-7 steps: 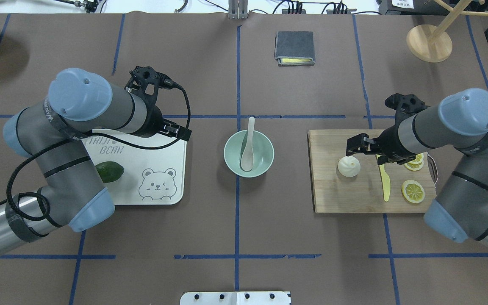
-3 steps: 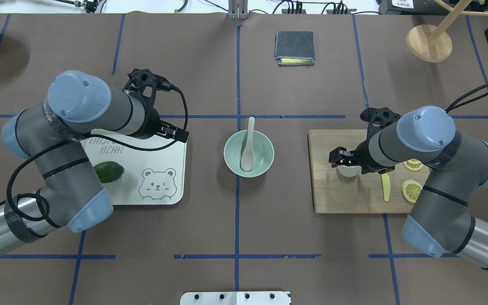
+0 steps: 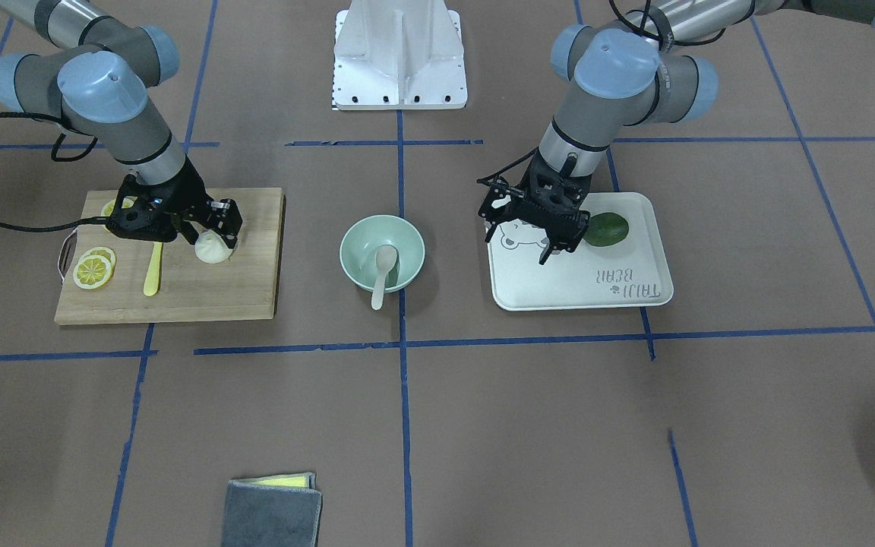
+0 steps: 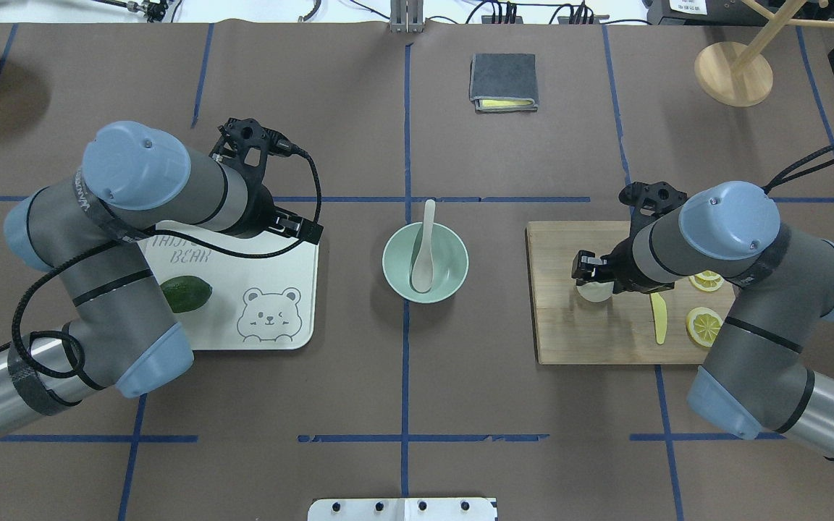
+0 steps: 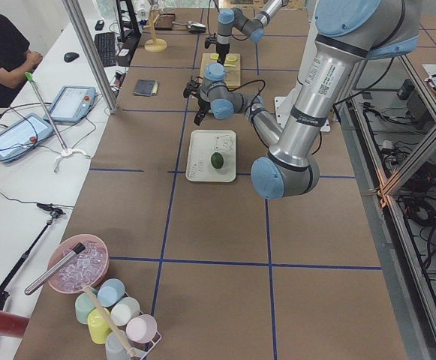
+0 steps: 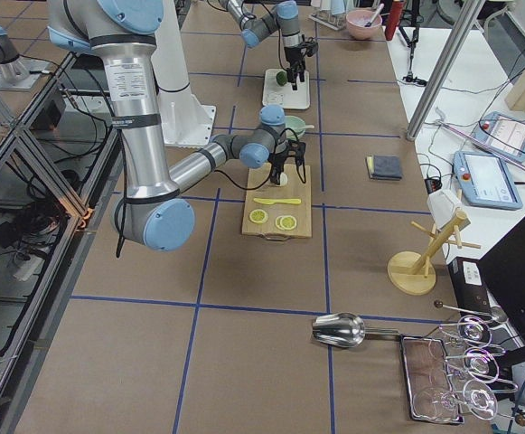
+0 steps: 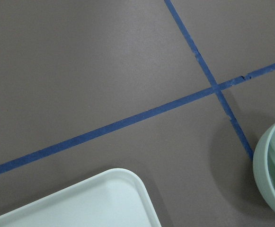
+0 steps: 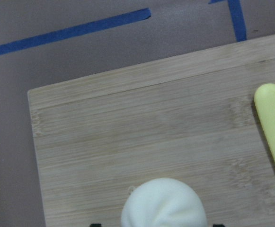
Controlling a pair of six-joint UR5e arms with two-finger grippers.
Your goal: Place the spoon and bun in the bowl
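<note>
While one spoon (image 3: 383, 267) overhangs the rim of one bowl (image 3: 354, 232), the right claw (image 3: 216, 241) straddles one bun (image 3: 211, 251), grip unclear, and the left claw (image 3: 518, 247) gapes empty.

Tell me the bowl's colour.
The bowl is pale mint green, plain; shows best in the overhead view.

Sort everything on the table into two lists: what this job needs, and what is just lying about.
Needed for the job:
bowl
spoon, its head resting in the bowl
bun, on the cutting board

Just lying about:
cutting board
lemon slices
yellow knife
bear-print tray
avocado
folded grey cloth
</note>
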